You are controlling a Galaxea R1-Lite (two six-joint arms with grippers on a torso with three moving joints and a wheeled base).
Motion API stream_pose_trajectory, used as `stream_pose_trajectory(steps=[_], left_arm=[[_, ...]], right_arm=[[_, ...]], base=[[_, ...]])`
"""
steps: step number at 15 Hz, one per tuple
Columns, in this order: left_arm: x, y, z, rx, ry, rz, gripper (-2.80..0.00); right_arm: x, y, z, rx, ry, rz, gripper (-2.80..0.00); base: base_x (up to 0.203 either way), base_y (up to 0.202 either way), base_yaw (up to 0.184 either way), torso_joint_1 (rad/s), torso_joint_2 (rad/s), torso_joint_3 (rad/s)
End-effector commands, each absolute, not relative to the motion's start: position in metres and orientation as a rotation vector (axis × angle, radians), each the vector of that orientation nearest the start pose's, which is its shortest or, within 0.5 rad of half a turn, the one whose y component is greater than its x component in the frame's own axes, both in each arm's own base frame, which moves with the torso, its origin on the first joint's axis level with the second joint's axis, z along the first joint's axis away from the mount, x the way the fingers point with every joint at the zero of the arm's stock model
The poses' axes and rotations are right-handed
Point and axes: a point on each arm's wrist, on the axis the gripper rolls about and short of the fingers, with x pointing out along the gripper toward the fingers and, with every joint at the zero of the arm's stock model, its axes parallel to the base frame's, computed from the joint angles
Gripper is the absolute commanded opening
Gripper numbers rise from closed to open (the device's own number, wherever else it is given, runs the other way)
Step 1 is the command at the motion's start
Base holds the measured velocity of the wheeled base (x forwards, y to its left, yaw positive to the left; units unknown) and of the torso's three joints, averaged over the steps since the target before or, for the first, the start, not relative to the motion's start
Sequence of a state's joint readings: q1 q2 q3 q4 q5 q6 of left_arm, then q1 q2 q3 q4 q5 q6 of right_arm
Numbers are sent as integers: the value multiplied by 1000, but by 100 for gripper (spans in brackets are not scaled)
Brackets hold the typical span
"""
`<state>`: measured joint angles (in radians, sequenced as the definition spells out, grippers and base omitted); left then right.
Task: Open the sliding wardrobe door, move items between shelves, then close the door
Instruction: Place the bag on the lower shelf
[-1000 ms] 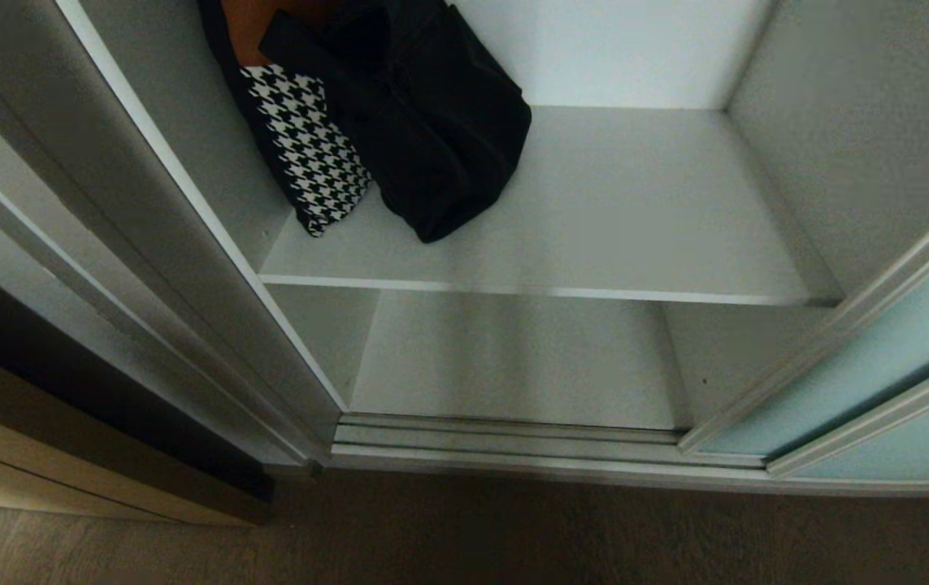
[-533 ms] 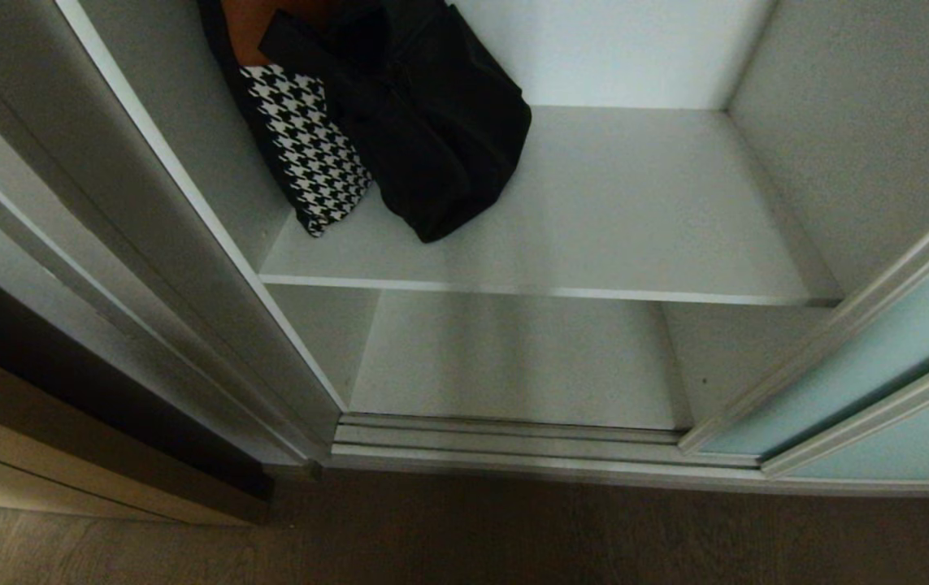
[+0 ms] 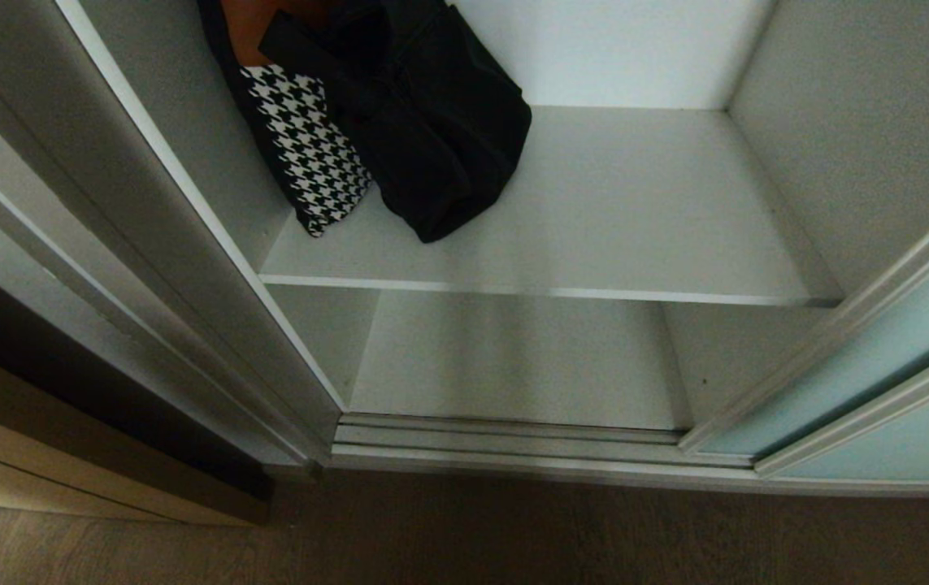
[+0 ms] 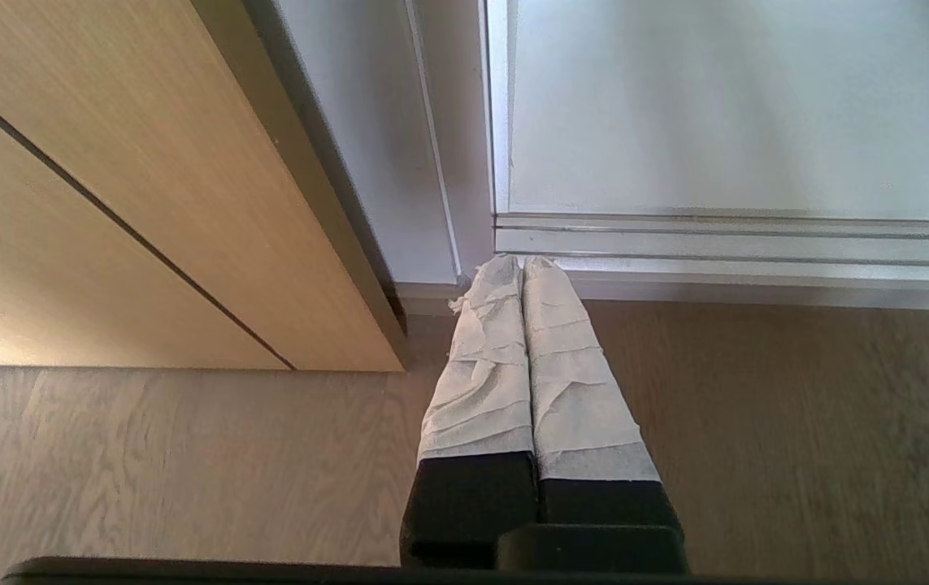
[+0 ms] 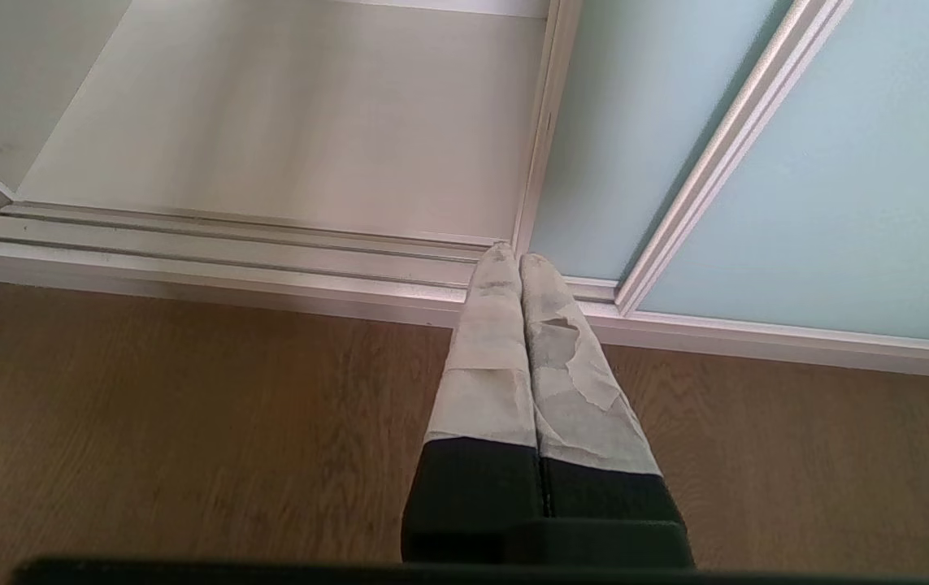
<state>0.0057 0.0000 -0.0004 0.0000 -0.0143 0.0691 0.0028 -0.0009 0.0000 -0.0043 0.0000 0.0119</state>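
With the sliding wardrobe door (image 3: 879,357) still open, both grippers (image 4: 519,262) (image 5: 519,257) hung pressed together and empty, shelves' (image 3: 594,236) items untouched.

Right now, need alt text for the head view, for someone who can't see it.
An open wardrobe seen from above: a black bag and a houndstooth bag lie at the left end of the upper shelf, with the bare lower shelf beneath. The sliding wardrobe door is pushed to the right; no arm shows.
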Motion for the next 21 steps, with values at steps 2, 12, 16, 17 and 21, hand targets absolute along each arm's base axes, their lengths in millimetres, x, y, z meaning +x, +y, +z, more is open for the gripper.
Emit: stream_pose_trajectory(steps=[2, 12, 16, 17, 21], left_arm=[[-23, 0, 76, 64, 1, -9, -280], [-23, -3, 201, 24, -97, -138, -280], [39, -6, 274, -27, -63, -279, -280], [57, -7, 286, -34, -55, -322, -280], [129, -19, 304, -55, 12, -495, -280]], right_arm=[[-23, 0, 76, 12, -6, 3, -280], [-23, 0, 76, 12, -6, 3, -280], [-23, 0, 76, 12, -6, 3, -280], [-23, 0, 76, 12, -6, 3, -280], [-23, 0, 76, 12, -6, 3, -280]], base=[[0, 0, 0, 0, 0, 0], [0, 0, 0, 0, 0, 0], [0, 0, 0, 0, 0, 0], [0, 0, 0, 0, 0, 0], [0, 0, 0, 0, 0, 0]])
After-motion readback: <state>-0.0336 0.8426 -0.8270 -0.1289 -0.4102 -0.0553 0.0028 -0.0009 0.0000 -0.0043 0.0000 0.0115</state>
